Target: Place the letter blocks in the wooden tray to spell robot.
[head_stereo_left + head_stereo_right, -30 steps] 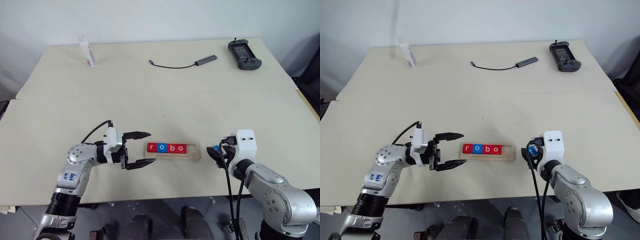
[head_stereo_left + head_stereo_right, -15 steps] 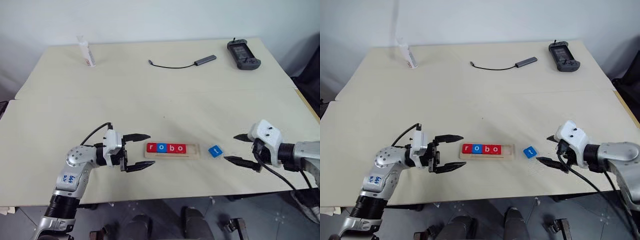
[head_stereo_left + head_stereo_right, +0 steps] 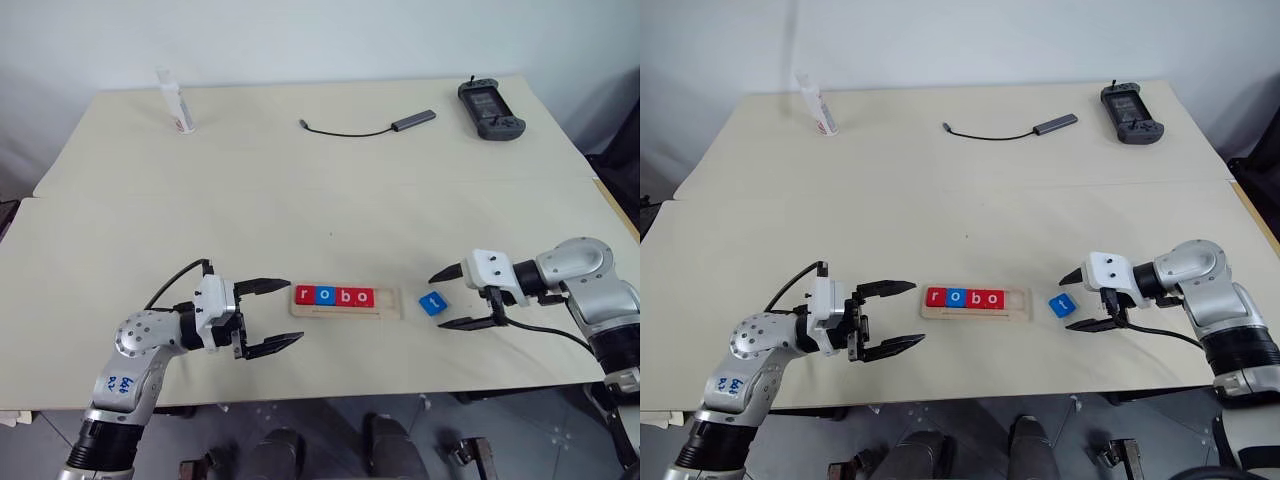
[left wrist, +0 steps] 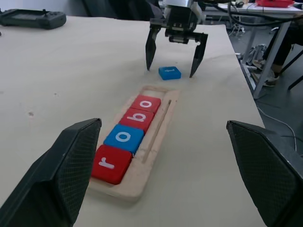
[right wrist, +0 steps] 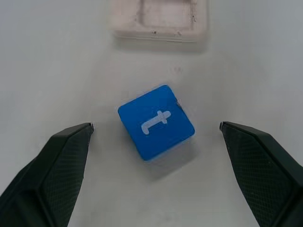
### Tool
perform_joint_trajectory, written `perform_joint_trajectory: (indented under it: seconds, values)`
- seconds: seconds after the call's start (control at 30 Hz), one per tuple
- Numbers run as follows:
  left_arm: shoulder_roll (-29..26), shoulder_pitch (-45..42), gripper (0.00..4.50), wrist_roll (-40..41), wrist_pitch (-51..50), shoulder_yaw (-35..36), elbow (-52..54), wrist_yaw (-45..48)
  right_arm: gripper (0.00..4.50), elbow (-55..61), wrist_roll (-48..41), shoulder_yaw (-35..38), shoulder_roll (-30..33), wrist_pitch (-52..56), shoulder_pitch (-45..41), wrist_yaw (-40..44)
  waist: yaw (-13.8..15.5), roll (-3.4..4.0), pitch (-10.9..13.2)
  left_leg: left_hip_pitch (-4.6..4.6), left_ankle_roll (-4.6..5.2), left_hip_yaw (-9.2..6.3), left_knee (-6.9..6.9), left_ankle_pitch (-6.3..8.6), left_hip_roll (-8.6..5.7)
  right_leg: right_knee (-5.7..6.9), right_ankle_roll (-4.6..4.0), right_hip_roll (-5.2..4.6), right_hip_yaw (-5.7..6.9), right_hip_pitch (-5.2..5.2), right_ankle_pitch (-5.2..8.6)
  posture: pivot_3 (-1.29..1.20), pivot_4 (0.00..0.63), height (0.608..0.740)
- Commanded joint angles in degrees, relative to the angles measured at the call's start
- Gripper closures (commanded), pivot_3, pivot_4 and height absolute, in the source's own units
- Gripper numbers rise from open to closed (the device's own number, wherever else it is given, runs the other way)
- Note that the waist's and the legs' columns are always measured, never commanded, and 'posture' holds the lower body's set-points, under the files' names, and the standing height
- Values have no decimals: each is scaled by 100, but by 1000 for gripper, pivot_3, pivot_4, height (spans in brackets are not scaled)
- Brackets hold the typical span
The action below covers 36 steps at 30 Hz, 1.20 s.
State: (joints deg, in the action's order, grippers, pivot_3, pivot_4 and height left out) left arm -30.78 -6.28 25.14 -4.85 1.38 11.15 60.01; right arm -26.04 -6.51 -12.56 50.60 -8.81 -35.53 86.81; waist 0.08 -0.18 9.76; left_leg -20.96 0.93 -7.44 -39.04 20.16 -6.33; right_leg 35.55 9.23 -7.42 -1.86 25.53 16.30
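Note:
The wooden tray (image 3: pixel 391 300) lies near the table's front edge and holds a row of letter blocks: red r (image 3: pixel 306 295), blue o (image 3: pixel 324 296), red b (image 3: pixel 343 297), red o (image 3: pixel 362 297). Its right end slot is bare. The blue t block (image 3: pixel 432 303) lies flat on the table just right of the tray, slightly askew (image 5: pixel 156 122). My right gripper (image 3: pixel 437 302) is open and points left, one finger on each side of the t block without touching it. My left gripper (image 3: pixel 294 312) is open and holds nothing, just left of the tray.
A white bottle (image 3: pixel 175 102) stands at the far left. A cable with an adapter (image 3: pixel 370 128) lies at the far middle, and a black handheld controller (image 3: pixel 489 108) at the far right. A seam crosses the table between the far things and the tray.
The right gripper let go of the blue t block, swung out to the right, rolled, and came back with its fingers either side of the block. The left gripper drew back slightly.

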Motion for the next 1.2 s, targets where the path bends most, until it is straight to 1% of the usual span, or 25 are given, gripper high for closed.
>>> perform_joint_trajectory:
  seconds: [0.03, 0.13, 0.3, 0.4, 0.53, 0.63, 0.7, 0.8, 0.93, 1.2]
  values:
    - [-77, 37, 0, 94, -5, 125, 301, -88, 601, -275, 118, -155, 8, -79, -142, 483, -3, 0, 0, 1, 0, -1, 0, 0, 1, 0, 0, 1, 1, -1, 0, 0, 150, 740]
    - [-92, 39, 0, 96, 2, 127, 309, -125, 1540, -322, 45, -294, 72, 0, -223, 551, -6, 0, 0, 2, 0, 0, -2, 0, 1, 1, -3, 0, 0, -2, -2, 0, 150, 740]
    - [-63, 5, 0, 72, 28, 103, 277, -192, 3015, -13, -96, -183, 111, 156, -219, 417, -12, 0, -1, 4, -1, 1, -2, 0, 2, 3, -3, 2, -1, -2, -2, 0, 150, 740]
    - [-37, -13, 0, 58, 60, 81, 232, -218, 3030, 609, -386, 16, 205, 783, -135, 306, -7, 1, 0, 2, -2, 1, -2, 1, 2, 3, -3, 2, 0, 0, -2, 0, 150, 740]
    - [8, -51, 0, 31, 98, 51, 150, -240, 3030, 1680, -823, 248, 348, 2073, 5, 86, 7, 3, 1, -5, -2, -1, -2, 1, 2, 2, -4, 1, 0, 7, -2, 0, 150, 740]
    - [45, -88, 0, 6, 131, 27, 72, -250, 3030, 2337, -1013, 283, 250, 2851, 7, -194, 18, 3, 1, -6, -2, -1, -2, 1, 3, 1, -4, 1, 0, 6, -2, 0, 150, 740]
    - [72, -125, 0, -11, 147, 10, 33, -260, 3030, 2517, -956, 192, 106, 3119, -48, -390, 25, 3, 1, -6, -2, -1, -2, 1, 2, 1, -4, 0, 1, 6, -2, 0, 150, 740]
    - [93, -159, 0, -26, 166, 0, 4, -277, 3030, 2565, -805, 60, -64, 3268, -100, -577, 34, 2, 1, -7, -2, -1, -2, 1, 2, 0, -3, 0, 0, 6, -2, 0, 150, 740]
    - [63, -119, 0, -23, 169, 58, 47, -326, 3030, 2305, -369, -203, -241, 2847, -98, -751, 56, 2, 1, -8, -1, -1, -2, 1, -1, 1, -3, -1, 1, 7, -2, 0, 150, 740]
    - [30, -30, 0, -18, 169, 103, 113, -383, 3030, 2017, -170, -269, -481, 2746, -99, -887, 71, 2, 1, -8, -1, -1, -2, 2, 0, 0, -3, 0, 1, 7, -2, 0, 150, 740]
